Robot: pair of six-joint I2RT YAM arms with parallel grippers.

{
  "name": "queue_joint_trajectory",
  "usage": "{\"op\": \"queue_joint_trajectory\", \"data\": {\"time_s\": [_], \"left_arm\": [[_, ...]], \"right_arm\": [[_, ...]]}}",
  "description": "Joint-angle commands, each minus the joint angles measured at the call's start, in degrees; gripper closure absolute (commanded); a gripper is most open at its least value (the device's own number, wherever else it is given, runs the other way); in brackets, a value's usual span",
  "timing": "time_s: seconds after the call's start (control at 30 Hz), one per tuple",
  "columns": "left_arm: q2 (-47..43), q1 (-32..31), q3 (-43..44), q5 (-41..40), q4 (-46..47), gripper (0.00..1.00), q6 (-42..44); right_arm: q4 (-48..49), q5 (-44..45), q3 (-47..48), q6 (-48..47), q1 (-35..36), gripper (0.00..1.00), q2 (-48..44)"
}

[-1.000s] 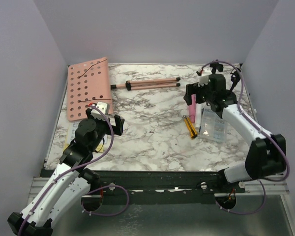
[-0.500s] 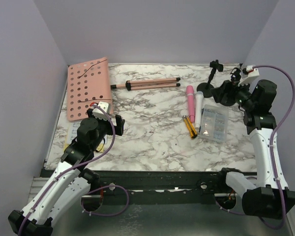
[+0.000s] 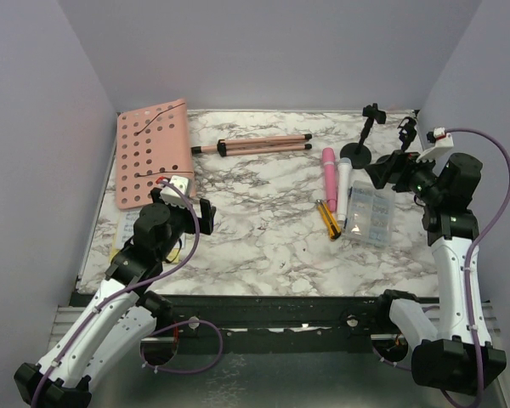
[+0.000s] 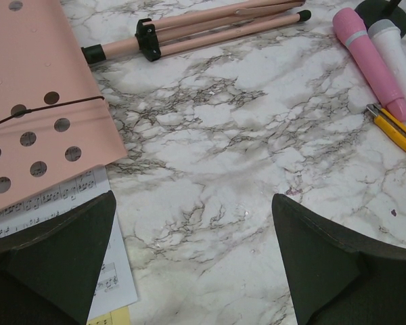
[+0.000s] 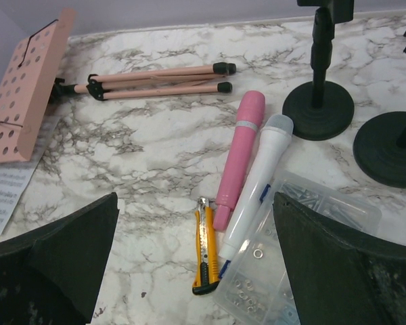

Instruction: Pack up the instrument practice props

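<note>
The pink perforated rack (image 3: 150, 151) lies flat at the back left, over white and yellow sheet-music pages (image 4: 51, 203). The folded pink tripod (image 3: 255, 144) lies beside it. The pink microphone (image 3: 329, 175) and the grey-white microphone (image 3: 343, 180) lie side by side, right of centre. Two black round-based mounts (image 5: 318, 95) (image 5: 392, 145) stand at the back right. My left gripper (image 3: 187, 214) is open and empty above the marble, by the rack's near corner. My right gripper (image 3: 389, 170) is open and empty, raised at the right near the mounts.
A yellow-and-black cutter (image 3: 327, 218) lies next to the microphones. A clear plastic box (image 3: 370, 212) of small parts sits to their right, touching the grey-white microphone. Lilac walls close in the marble table (image 3: 263, 238) on three sides.
My right arm has swung from over the microphones and box back to the right edge, uncovering them. My left arm has not moved.
</note>
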Motion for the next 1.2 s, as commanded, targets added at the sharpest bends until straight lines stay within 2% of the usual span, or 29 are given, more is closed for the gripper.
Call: {"op": "queue_joint_trajectory", "data": {"time_s": [0.0,0.3,0.57,0.83,1.03,1.17], "left_arm": [[-0.64,0.37,-0.21,-0.5,-0.08,0.01,-0.6],[-2.34,0.37,-0.29,-0.48,-0.16,0.01,-1.26],[-2.39,0.42,1.17,1.58,0.79,0.01,-4.72],[-1.83,0.37,8.75,10.33,1.19,0.01,-15.06],[-1.36,0.34,12.97,12.78,-0.08,0.01,-16.86],[-0.87,0.37,14.97,13.9,-0.33,0.01,-18.49]], "right_arm": [[-1.93,-5.3,-0.42,-1.89,-0.55,0.01,-0.61],[-0.89,-9.69,-1.87,-2.7,-0.77,0.01,-0.55],[-2.08,-8.38,-1.05,-3.0,-1.39,0.0,-1.67],[-5.73,-9.68,6.24,-3.35,-1.41,0.0,0.29],[-9.41,-13.35,13.14,-3.45,-1.39,0.0,2.99],[-12.1,-12.15,16.62,-3.78,-1.44,0.0,3.38]]}}
